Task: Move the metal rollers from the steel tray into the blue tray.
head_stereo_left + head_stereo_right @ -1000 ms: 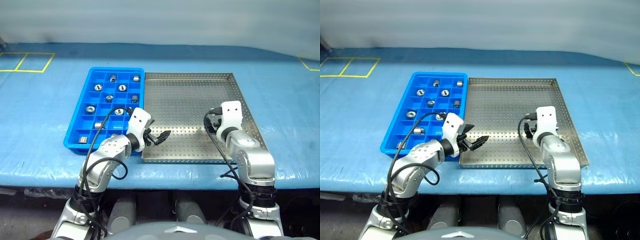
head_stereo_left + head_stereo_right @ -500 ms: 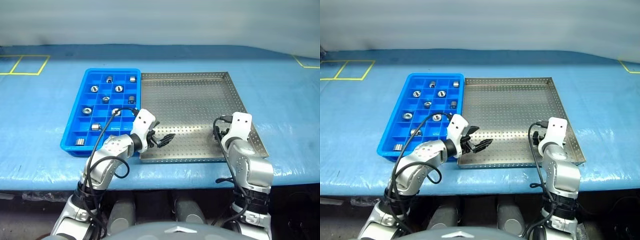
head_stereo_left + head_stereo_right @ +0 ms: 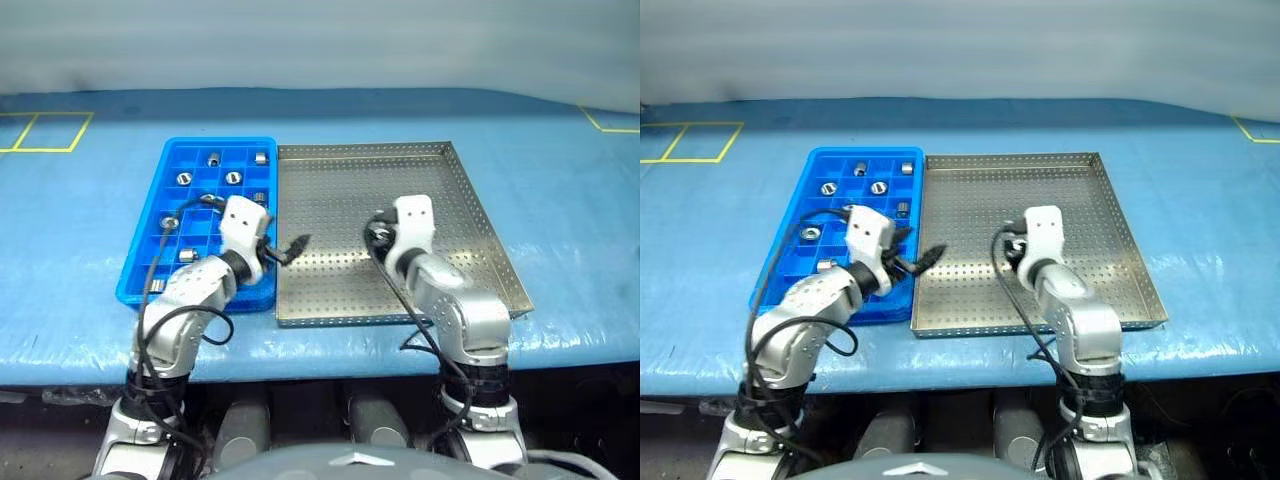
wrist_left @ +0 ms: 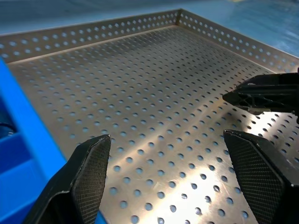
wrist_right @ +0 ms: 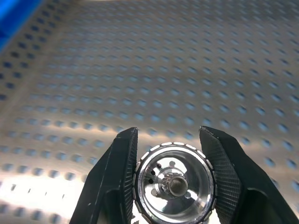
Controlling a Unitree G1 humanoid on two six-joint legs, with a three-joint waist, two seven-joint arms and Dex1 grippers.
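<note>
R gripper (image 5: 170, 154) clenching a metal roller (image 5: 174, 182) btwn both black fingers (image 5: 120, 172), roller's hollow centre facing the wrist cam, shiny rim touching each pad. Hanging over the perforated floor of the steel tray (image 3: 470, 215), roughly mid-tray, pointing fwd and a bit down. Holed metal lying under and ahead of the held roller.

L gripper (image 3: 288, 246) standing released, fingers (image 4: 88, 175) spread wide w/ nothing btwn them. Sitting right at the seam where the blue tray (image 3: 150, 235) meets the steel tray, tips reaching out over the steel side, blue wall just beside the finger on its own side. Steel tray's far rim and corner lying well ahead of the spread fingers. R gripper's dark tip showing off to the other side in L wrist view, apart from L fingers.

Other rollers (image 3: 233, 178) resting in blue tray compartments, one per cell: several ahead of L gripper toward the far end, a couple beside L forearm near the outer wall. L arm crossing over the near end of the blue tray, hiding some cells. Trays sitting side by side, long edges touching or nearly so, on the blue table cover (image 3: 560, 180). Yellow tape lines (image 3: 45, 130) marking the cover well beyond L side.
</note>
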